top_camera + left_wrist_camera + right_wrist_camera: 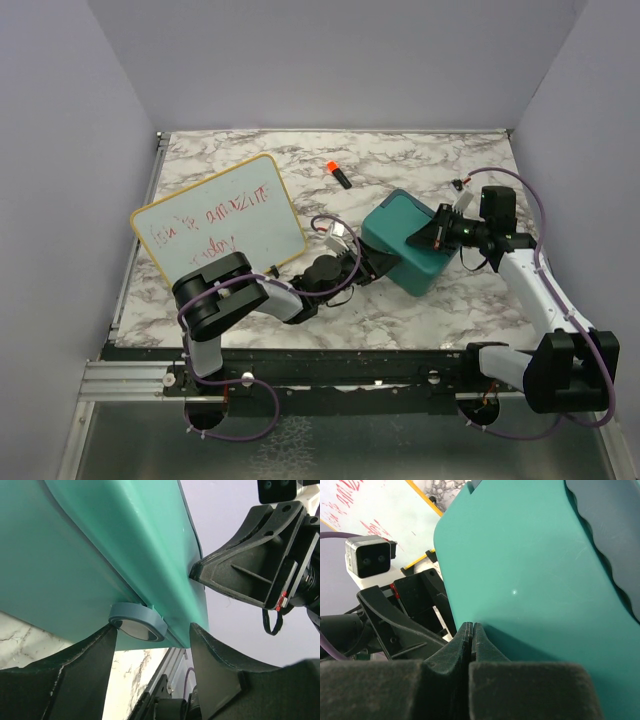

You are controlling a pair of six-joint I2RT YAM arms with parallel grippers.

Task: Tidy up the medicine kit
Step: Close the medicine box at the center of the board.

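The teal medicine kit (395, 232) stands closed right of the table's middle. My left gripper (383, 262) reaches its left side. In the left wrist view the jaws (152, 635) are open and straddle the kit's (100, 555) lower edge, where a blue-grey oval latch (137, 622) sits close to the left finger (85, 670). My right gripper (438, 233) is shut with nothing in it. Its tips (471, 628) press against the kit's smooth top (530, 580), and they also show touching the kit's edge as the right gripper (200, 572).
A yellow-framed whiteboard (215, 225) with red writing lies at the left. An orange-capped marker (338, 174) lies behind the kit. White walls close in the marble table (420, 150) on the left, back and right.
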